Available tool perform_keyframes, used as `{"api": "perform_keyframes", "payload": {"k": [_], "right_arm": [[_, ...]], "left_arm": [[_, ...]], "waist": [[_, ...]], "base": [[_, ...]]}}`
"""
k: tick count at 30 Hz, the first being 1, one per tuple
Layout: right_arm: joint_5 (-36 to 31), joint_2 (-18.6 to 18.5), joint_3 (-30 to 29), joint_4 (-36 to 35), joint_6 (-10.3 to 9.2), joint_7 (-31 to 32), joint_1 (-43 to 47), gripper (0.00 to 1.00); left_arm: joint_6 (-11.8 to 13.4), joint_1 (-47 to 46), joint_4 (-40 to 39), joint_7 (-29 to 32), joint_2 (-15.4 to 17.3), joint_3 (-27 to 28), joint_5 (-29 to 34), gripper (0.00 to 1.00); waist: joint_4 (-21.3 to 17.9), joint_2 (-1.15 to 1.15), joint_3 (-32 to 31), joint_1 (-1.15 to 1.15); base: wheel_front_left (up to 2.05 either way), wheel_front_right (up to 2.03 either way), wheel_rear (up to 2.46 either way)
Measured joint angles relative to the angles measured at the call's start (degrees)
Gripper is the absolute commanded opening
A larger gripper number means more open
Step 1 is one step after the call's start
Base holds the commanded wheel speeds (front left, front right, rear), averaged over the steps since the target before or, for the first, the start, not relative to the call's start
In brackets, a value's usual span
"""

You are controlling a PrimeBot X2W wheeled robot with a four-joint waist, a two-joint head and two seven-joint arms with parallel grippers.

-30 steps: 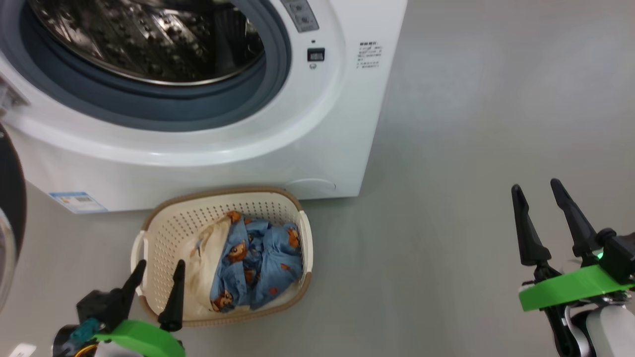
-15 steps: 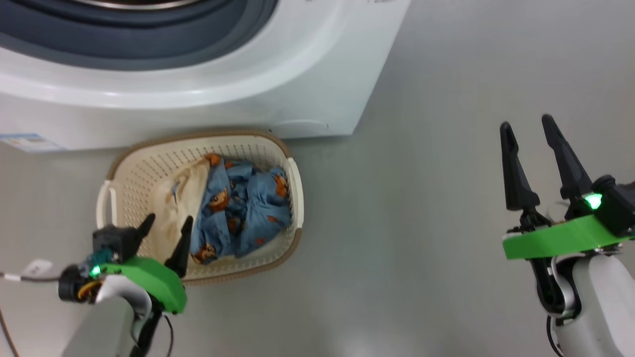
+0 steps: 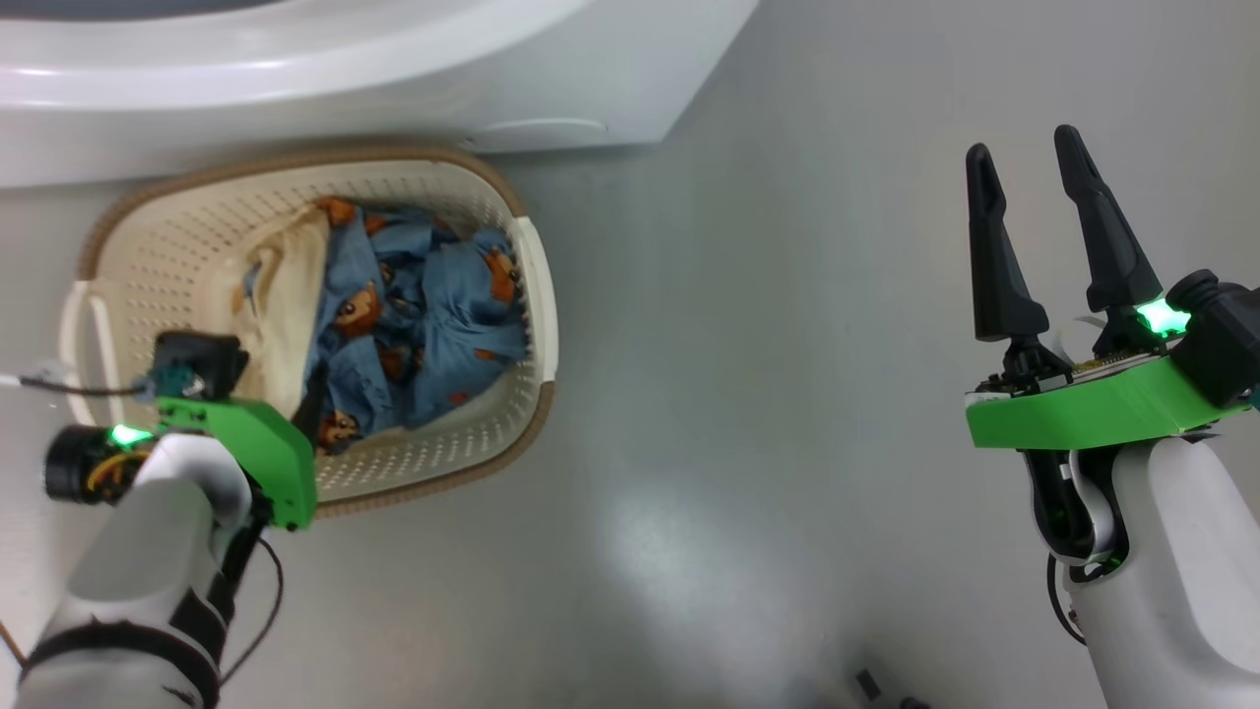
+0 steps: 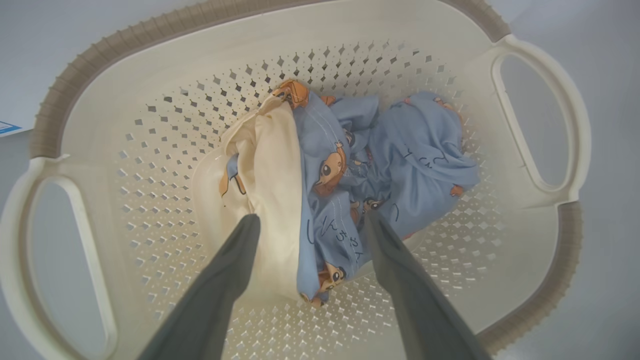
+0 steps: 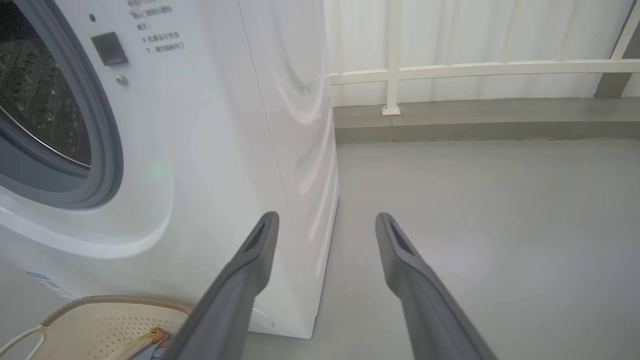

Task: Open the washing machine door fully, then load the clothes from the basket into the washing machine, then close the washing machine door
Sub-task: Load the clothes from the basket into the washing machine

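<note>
The cream perforated basket [image 3: 544, 295] stands on the floor against the front of the white washing machine [image 3: 610, 69]. In it lie the clothes [image 3: 433, 305]: a cream piece [image 4: 265, 170] beside blue bear-print fabric [image 4: 415, 155]. My left gripper [image 4: 311, 220] points down into the basket, open, its tips either side of the bundle's near edge; whether they touch the cloth I cannot tell. My right gripper [image 3: 1024, 148] hangs open over bare floor, far right of the basket. The right wrist view has the steel drum [image 5: 40, 100] uncovered behind its grey gasket. The washing machine door is out of view.
Grey floor [image 3: 768, 394] spreads to the right of the basket and machine. A white railing [image 5: 480, 67] on a low kerb bounds the far side. A thin cable [image 3: 59, 386] trails from my left wrist.
The head camera has tilted down, so machine and basket slid up the picture. My left gripper has gone forward over the basket and tipped down toward the clothes. Both grippers stay open.
</note>
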Motion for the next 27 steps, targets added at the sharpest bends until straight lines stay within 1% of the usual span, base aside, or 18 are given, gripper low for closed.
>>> {"api": "perform_keyframes", "payload": {"k": [4,6,12,17,23,25,27], "right_arm": [[0.0,0.8,0.1,-0.3,0.00,0.0,-0.7,1.00],[0.0,1.5,0.3,-0.4,0.00,0.0,-1.8,1.00],[0.0,2.0,0.6,-0.9,0.00,0.0,-3.1,1.00],[0.0,2.9,1.4,-1.5,0.00,0.0,-4.1,1.00],[0.0,3.2,2.2,-2.2,0.00,0.0,-4.6,1.00],[0.0,3.3,2.3,-2.5,0.00,0.0,-5.0,1.00],[0.0,3.4,2.6,-2.6,0.00,0.0,-5.0,1.00]], "left_arm": [[0.0,-3.0,1.4,2.9,1.1,-0.3,0.1,1.00],[0.0,-4.3,1.9,5.4,1.8,-0.5,0.1,1.00],[1.8,-6.1,2.7,9.5,3.6,-1.2,0.4,1.00],[3.6,-8.3,2.9,11.5,5.0,-1.7,0.5,1.00],[4.7,-8.8,2.9,13.6,5.8,-2.2,0.8,1.00],[5.4,-9.0,3.0,14.0,6.2,-2.4,0.8,1.00],[5.6,-9.5,3.1,14.4,6.5,-2.5,0.8,1.00]], "waist": [[-1.2,0.00,2.8,0.00],[-2.1,0.00,4.7,0.00],[-4.1,0.00,7.9,0.00],[-5.6,0.00,10.0,0.00],[-7.2,0.00,11.4,-0.01],[-7.5,0.00,11.8,-0.01],[-7.9,0.00,12.1,0.00]], "base": [[0.00,0.00,0.00],[0.00,0.00,0.00],[0.00,0.00,0.00],[0.00,0.00,0.00],[0.00,0.00,0.00],[0.00,0.00,0.00],[0.00,0.00,0.00]]}}
